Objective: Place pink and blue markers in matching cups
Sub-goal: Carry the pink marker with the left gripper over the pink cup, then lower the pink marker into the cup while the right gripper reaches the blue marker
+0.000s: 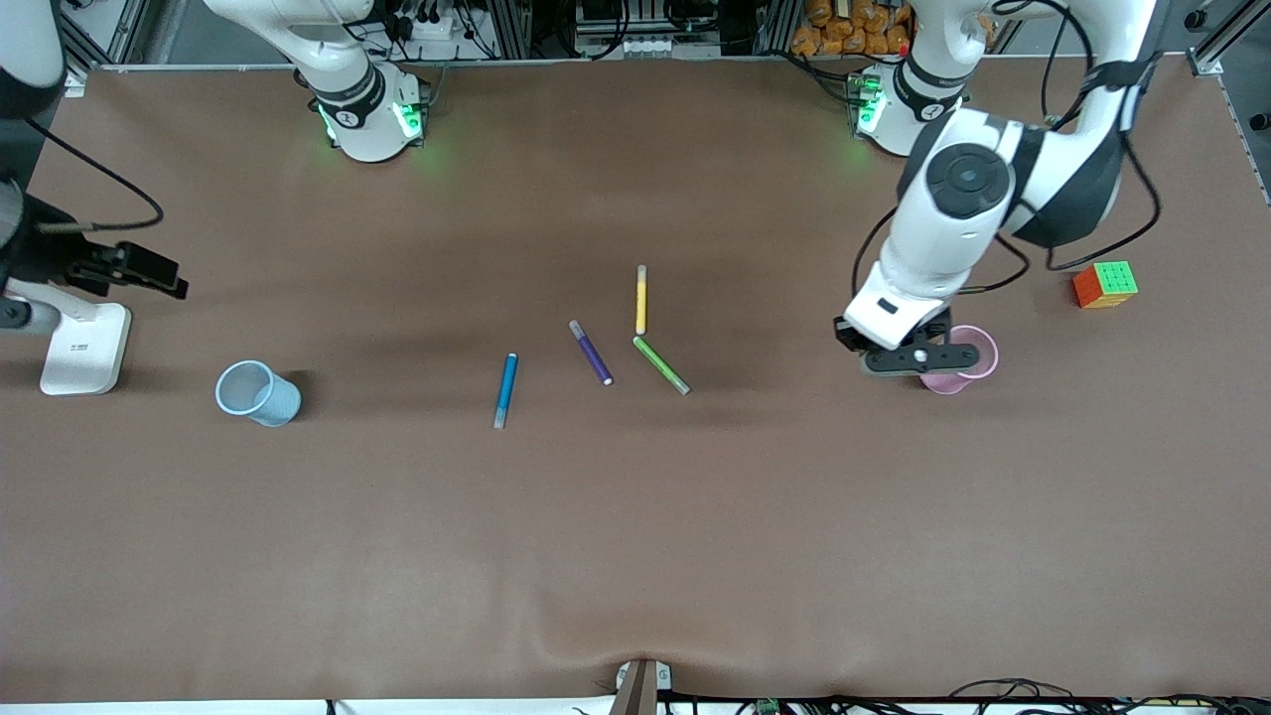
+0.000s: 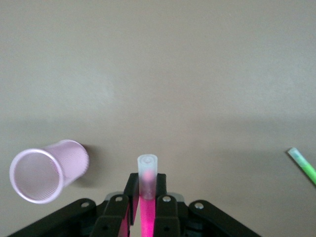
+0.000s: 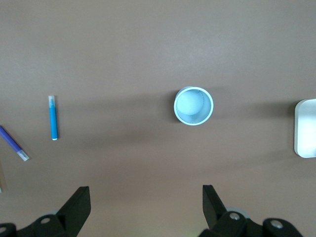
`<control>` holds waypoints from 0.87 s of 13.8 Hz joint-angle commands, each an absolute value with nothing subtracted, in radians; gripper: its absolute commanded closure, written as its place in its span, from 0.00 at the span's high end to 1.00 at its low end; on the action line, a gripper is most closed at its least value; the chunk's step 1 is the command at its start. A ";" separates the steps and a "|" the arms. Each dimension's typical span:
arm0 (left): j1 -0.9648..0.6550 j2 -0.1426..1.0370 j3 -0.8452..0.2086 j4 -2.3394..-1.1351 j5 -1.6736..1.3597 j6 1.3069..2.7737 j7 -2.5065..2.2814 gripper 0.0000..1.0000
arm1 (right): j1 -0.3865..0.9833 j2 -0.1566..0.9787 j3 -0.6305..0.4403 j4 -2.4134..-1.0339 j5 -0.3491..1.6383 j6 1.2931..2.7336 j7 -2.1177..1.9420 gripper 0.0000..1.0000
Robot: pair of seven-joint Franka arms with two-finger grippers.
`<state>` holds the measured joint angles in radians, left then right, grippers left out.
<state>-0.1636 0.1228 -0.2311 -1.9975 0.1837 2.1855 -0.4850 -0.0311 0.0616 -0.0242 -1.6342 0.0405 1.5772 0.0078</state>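
Now holding the bright pink marker [image 2: 146, 197] tight in the left gripper [image 1: 918, 357], off to one side of the pale pink plastic cup [image 1: 968, 359], not dropped yet. Waiting wide open with nothing inside, the right gripper [image 3: 145, 207] above the light blue plastic cup [image 3: 193, 105]. Lying untouched on the brown table [image 1: 635, 556], the slim blue marker [image 1: 506, 389].

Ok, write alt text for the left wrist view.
The left gripper is shut on a bright pink marker, whose pale translucent tip sticks out over the brown table. A pale pink mesh cup stands upright beside it, and the end of a green marker shows at the edge.
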 commanded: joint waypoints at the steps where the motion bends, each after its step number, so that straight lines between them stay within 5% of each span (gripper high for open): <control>1: -0.097 0.031 -0.245 -2.077 0.186 2.206 -0.373 0.00 | 0.001 0.168 -0.020 -1.586 0.051 1.577 0.000 1.00; 8: 0.052 -0.051 -0.242 -2.293 0.166 2.502 -0.109 0.00 | 0.076 0.370 -0.018 -1.517 0.049 1.601 -0.012 1.00; 12: 0.127 -0.046 -0.241 -2.371 0.167 2.673 0.044 0.00 | 0.207 0.419 -0.020 -1.528 0.051 1.747 0.176 1.00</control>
<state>0.0807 -0.0129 -0.2310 -2.3132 0.1788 2.5958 -0.0388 0.1570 0.3871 -0.0145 -1.5549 0.0412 1.7153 0.0765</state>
